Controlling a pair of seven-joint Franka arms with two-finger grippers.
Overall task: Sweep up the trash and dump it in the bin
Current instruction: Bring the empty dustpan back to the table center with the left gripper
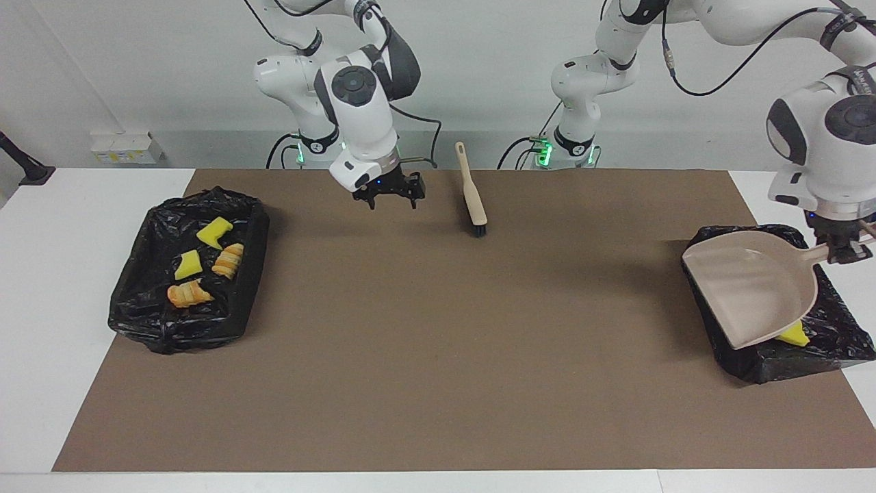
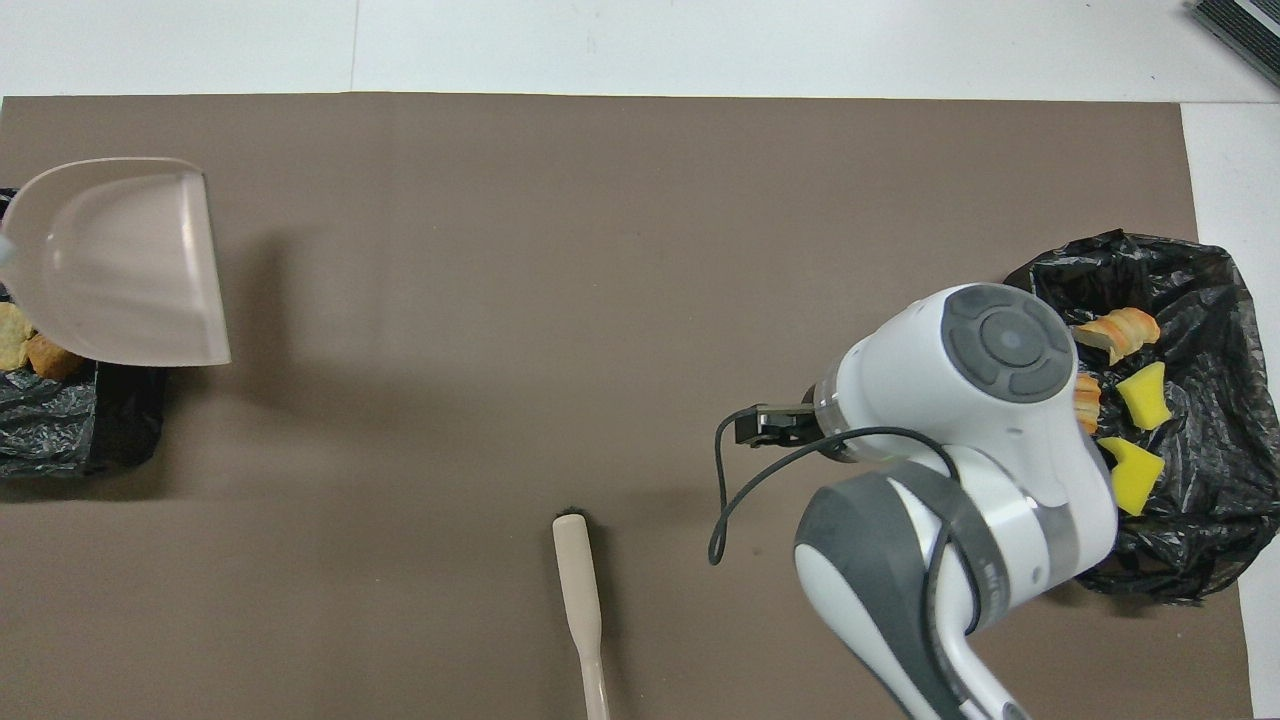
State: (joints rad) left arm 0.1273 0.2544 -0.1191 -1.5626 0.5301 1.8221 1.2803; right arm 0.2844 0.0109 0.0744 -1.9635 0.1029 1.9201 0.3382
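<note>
White walls stand at the robots' end of a white table (image 1: pixel 41 287), and a flat matte brown mat (image 1: pixel 438 342) covers most of the top.

At the right arm's end lies a low bin (image 1: pixel 147 322) lined with wrinkled, shiny black plastic. In it rest four pieces of trash (image 1: pixel 205 263): two yellow sponge chunks with cut, angular edges and two tan-orange ribbed bread pieces. At the left arm's end sits a second bin (image 1: pixel 831 342) with the same black lining. A yellow chunk (image 1: pixel 794 335) shows at the lower lip of the dustpan, and in the overhead view two tan bread bits (image 2: pixel 25 345) lie in this bin beside the pan.

The left gripper (image 1: pixel 847 252) pinches the handle of the dustpan (image 1: pixel 749 287), a smooth beige plastic scoop, wide and shallow, held tilted over this bin with its lip down.

A brush (image 1: pixel 472 195) with a slim beige handle and short dark bristles lies on the mat between the two arm bases, close to the robots. No gripper touches it.

The right gripper (image 1: pixel 389 195) hangs over the mat beside the brush, toward the right arm's end. Its dark fingers point down and stand spread, with nothing between them.
</note>
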